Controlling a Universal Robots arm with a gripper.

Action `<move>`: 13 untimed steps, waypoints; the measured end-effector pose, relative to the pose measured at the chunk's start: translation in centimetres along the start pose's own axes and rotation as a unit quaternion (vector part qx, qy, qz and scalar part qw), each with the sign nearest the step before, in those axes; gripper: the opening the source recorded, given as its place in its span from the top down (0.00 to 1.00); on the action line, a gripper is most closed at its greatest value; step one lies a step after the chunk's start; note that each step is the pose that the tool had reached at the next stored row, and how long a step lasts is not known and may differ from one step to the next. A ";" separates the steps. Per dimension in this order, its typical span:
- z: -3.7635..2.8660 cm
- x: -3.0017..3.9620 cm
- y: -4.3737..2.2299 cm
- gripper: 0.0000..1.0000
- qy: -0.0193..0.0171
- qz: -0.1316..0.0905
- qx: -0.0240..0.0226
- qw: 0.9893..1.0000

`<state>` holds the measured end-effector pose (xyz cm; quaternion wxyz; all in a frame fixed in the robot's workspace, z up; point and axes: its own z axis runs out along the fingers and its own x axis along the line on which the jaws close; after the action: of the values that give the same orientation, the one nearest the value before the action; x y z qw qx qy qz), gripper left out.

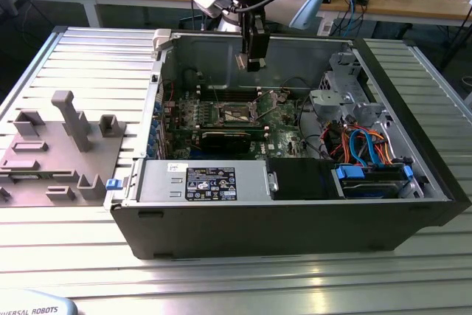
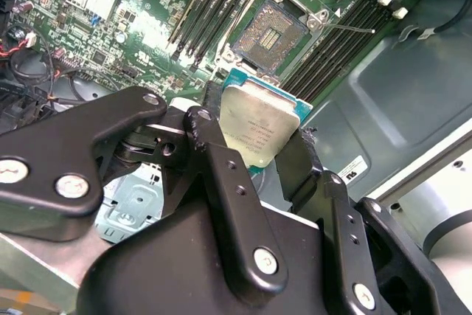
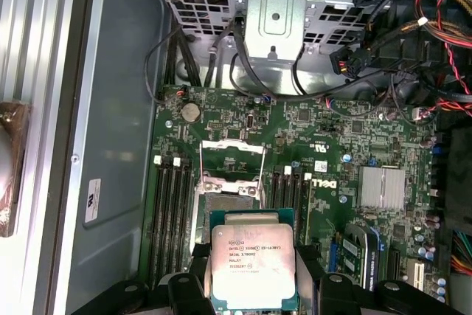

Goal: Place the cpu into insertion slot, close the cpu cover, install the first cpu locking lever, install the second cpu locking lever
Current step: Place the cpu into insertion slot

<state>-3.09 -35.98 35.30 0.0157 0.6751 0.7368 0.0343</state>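
The cpu (image 3: pixel 254 265) is gripped by two opposite edges, metal top up. The pincer (image 1: pixel 254 58) is closed only as far as the chip's width. In the exterior view it hangs well above the board (image 1: pixel 221 119), over the far part of the case (image 1: pixel 295 219). The slot (image 3: pixel 231 201) is open and bare, and the cover (image 3: pixel 232 154) is flipped up off it, so nothing's in the way.

To get this step right, the chip's edges should be squared to the slot's rim before anything is lowered. They look roughly parallel in the first wrist view. The corner mark can't really be made out, so orientation should be double-checked. It should be brought down flat, never tilted, and let go without being pressed. The contacts underneath are probably easily bent.
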 end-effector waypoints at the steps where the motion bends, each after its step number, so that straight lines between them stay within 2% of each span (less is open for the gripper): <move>1: 0.00 0.00 0.00 0.46 0.000 0.000 0.000 1.000; 13: 0.00 0.00 0.00 0.46 0.000 0.006 0.000 1.000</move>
<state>-3.09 -35.98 35.30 0.0159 0.6794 0.7328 0.0342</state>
